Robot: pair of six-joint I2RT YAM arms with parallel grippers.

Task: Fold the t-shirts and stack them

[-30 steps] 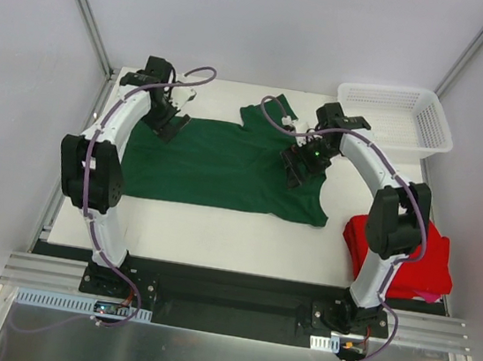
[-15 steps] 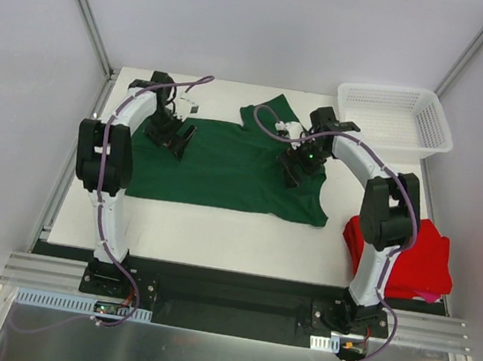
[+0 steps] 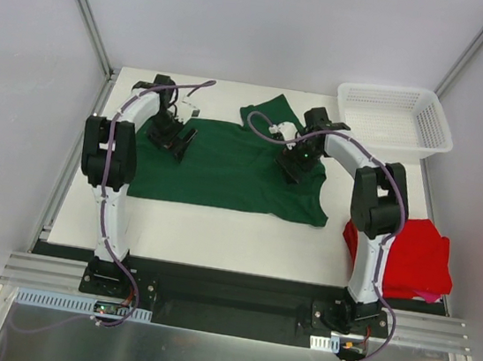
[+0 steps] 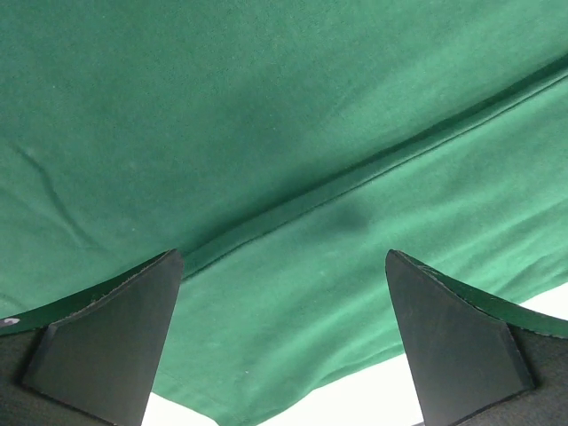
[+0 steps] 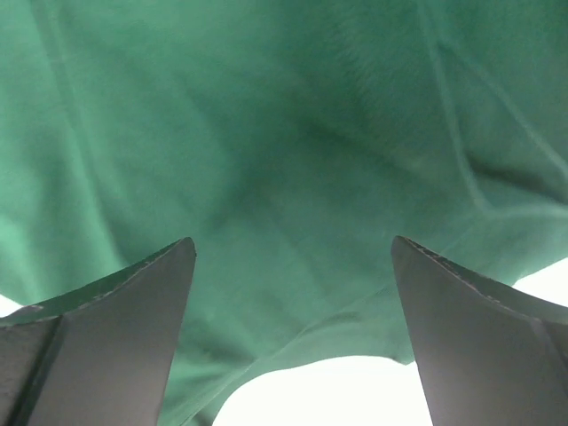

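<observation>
The dark green t-shirt (image 3: pixel 226 165) lies spread flat at the centre of the tabletop (image 3: pixel 217 231). The red t-shirt (image 3: pixel 410 256) sits folded at 4 o'clock. The left gripper (image 3: pixel 178 140) hangs wide open over the green cloth at 10 o'clock, with a seam line between its fingers. The right gripper (image 3: pixel 293 164), equally wide, hangs over the sleeve side at 2 o'clock. For a straight crease, both should pinch the far edge level with each other, then lift and carry it together toward 6 o'clock.
</observation>
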